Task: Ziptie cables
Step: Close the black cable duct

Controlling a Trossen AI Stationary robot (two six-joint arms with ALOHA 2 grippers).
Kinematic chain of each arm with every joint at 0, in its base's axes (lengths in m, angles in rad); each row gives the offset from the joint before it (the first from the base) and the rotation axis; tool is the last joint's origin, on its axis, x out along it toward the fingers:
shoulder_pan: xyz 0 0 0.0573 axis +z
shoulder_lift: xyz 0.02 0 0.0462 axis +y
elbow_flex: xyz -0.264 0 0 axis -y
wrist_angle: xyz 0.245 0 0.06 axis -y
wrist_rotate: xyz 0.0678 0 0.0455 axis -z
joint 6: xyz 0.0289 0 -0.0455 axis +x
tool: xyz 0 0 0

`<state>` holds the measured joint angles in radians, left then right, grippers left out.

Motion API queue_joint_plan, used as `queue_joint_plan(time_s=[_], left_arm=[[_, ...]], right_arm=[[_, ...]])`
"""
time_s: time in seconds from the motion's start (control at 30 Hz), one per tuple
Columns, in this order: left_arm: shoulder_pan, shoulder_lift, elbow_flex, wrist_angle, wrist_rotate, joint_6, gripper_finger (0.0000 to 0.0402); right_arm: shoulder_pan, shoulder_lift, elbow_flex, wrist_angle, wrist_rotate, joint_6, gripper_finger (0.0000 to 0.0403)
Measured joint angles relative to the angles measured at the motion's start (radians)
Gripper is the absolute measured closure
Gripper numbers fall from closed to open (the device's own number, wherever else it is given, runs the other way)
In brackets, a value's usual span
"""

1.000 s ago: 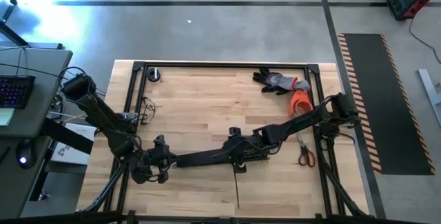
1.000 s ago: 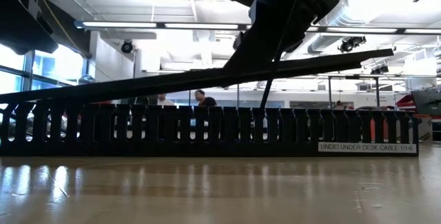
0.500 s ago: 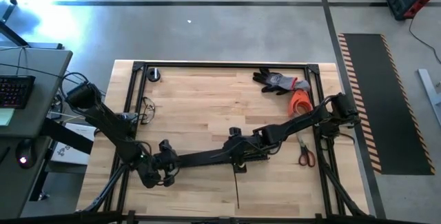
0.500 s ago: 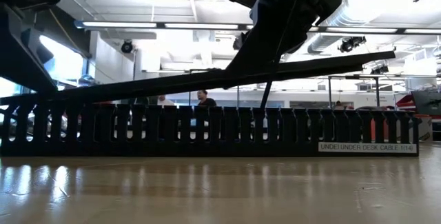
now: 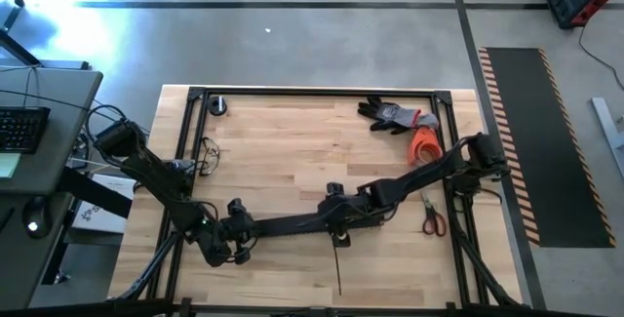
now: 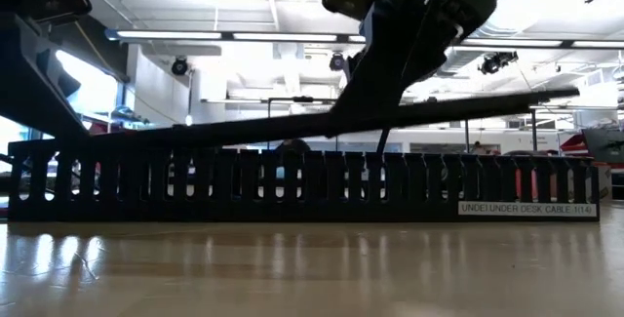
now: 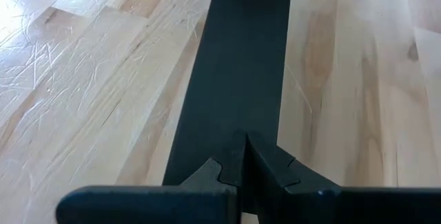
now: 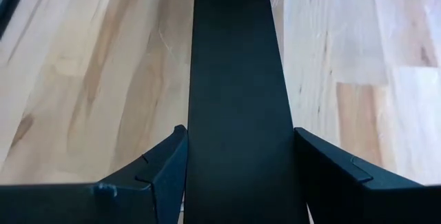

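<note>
The long black slotted channel (image 6: 292,185) lies on the table between the two arms (image 5: 292,224). A wide flat black cover strip (image 6: 244,127) slants over it, left end down on the channel, right end raised. My left gripper (image 5: 237,231), shut, is at the strip's left end. My right gripper (image 5: 336,210) is shut on the strip farther right. The cables (image 5: 208,156), a small tangle of thin wires, lie by the table frame's left bar. The ziptie (image 5: 337,268), a hair-thin dark strip, sticks out from my right gripper, above the wood. My left gripper (image 7: 244,156) has its shut fingertips on the top face of the cover strip (image 7: 238,93) near its left end, coming from above. That end lies low on the channel. My right gripper (image 8: 241,169) pinches the cover strip (image 8: 238,114) across its width, one finger (image 8: 165,165) on each long edge, from above. The strip is lifted at this point and slants down toward the table's left.
A grey and orange glove (image 5: 395,115) and an orange object (image 5: 425,144) lie at the far right. Scissors (image 5: 434,221) lie by the right arm. A small round black object (image 5: 217,105) sits in the far left corner. A black frame (image 5: 312,93) rims the table.
My left gripper has moved toward the table's right along the strip. My right gripper has come down, and the cover strip's raised right end has sunk closer to the channel. The channel has slid a little toward the right.
</note>
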<state>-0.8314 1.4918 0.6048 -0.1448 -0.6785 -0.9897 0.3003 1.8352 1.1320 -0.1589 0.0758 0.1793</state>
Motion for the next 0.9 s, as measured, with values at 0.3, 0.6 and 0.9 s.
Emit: queue_joint_plan(time_s=[0.3,0.6,0.9], left_arm=[[0.000,0.001,-0.001,-0.003,0.001,-0.003,0.0402],[0.005,0.002,-0.002,0.002,-0.007,-0.005,0.0402],[0.025,0.003,-0.002,0.005,-0.016,-0.030,0.0402]], right_arm=[[0.026,0.053,0.001,0.007,0.013,0.056,0.0198],[0.021,0.054,0.005,0.002,0.012,0.060,0.0198],[0.021,0.055,0.070,-0.125,-0.023,0.137,0.0199]])
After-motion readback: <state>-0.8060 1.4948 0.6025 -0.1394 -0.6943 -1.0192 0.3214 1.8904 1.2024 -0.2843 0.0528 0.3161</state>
